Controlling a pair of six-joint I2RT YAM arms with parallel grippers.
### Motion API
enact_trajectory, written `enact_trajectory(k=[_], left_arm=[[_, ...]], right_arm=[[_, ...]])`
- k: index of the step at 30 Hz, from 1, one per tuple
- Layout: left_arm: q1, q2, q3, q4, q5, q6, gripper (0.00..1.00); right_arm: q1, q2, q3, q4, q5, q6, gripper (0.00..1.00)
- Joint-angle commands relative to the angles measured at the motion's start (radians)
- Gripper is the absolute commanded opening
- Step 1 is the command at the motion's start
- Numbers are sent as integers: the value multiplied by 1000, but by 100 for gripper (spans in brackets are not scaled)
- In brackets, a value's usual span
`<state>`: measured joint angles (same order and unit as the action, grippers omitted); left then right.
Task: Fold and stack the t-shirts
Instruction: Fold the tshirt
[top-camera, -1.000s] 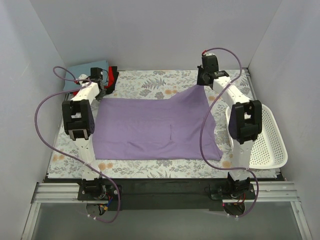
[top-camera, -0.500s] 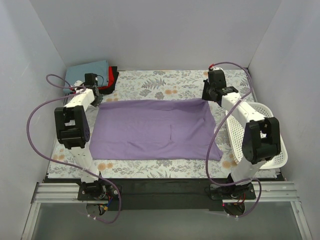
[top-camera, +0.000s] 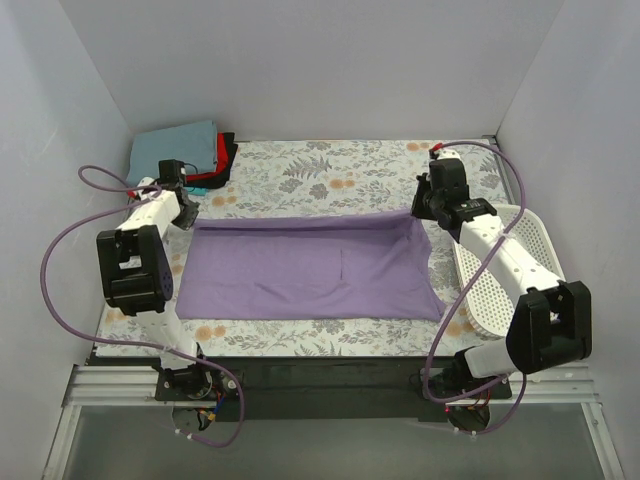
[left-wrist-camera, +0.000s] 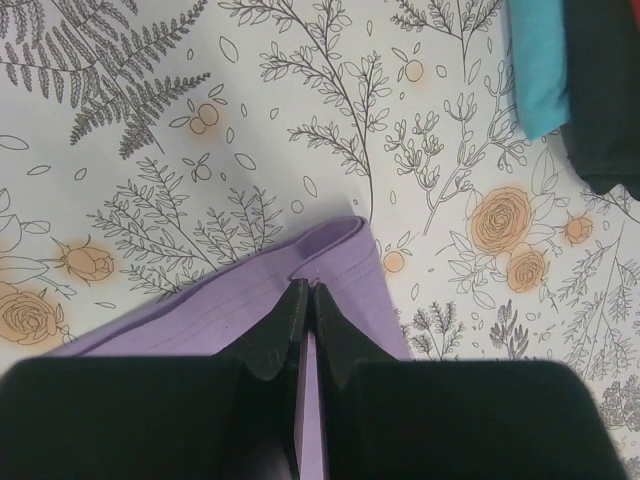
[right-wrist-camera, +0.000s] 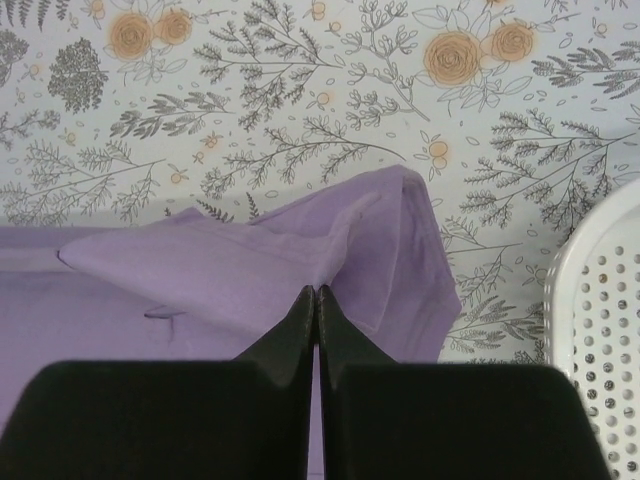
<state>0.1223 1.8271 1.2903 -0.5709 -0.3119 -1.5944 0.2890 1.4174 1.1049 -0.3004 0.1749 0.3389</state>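
Observation:
The lavender-purple t-shirt (top-camera: 305, 265) lies spread on the floral table, its far edge pulled toward the near side. My left gripper (top-camera: 188, 218) is shut on its far left corner (left-wrist-camera: 340, 245), seen in the left wrist view (left-wrist-camera: 305, 290). My right gripper (top-camera: 422, 210) is shut on its far right corner (right-wrist-camera: 390, 230), seen in the right wrist view (right-wrist-camera: 316, 292). Folded shirts are stacked at the far left: grey-blue (top-camera: 175, 148) on top, red (top-camera: 223, 148) and black (top-camera: 233, 150) edges showing, teal (left-wrist-camera: 540, 60) beneath.
A white plastic mesh basket (top-camera: 540, 260) stands at the right edge of the table, close under my right arm; its rim shows in the right wrist view (right-wrist-camera: 600, 330). Grey walls enclose the table on three sides.
Both grippers have drawn the shirt's far edge toward the near side and raised it slightly. The lifted right corner is still up; the visible purple area is shorter front to back.

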Motion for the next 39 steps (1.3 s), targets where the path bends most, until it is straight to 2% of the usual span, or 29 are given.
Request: enact_trajectory(k=[1, 10, 28, 39], left_arm=[[13, -72, -19, 2, -9, -2, 0], [20, -103, -54, 5, 2, 7, 0], [30, -166, -144, 17, 14, 20, 0], [34, -178, -146, 6, 14, 28, 0]], right_arm=[[4, -63, -33, -11, -17, 9, 1], [6, -136, -123, -25, -20, 18, 1], [21, -242, -220, -72, -48, 34, 1], [36, -278, -250, -92, -57, 41, 1]])
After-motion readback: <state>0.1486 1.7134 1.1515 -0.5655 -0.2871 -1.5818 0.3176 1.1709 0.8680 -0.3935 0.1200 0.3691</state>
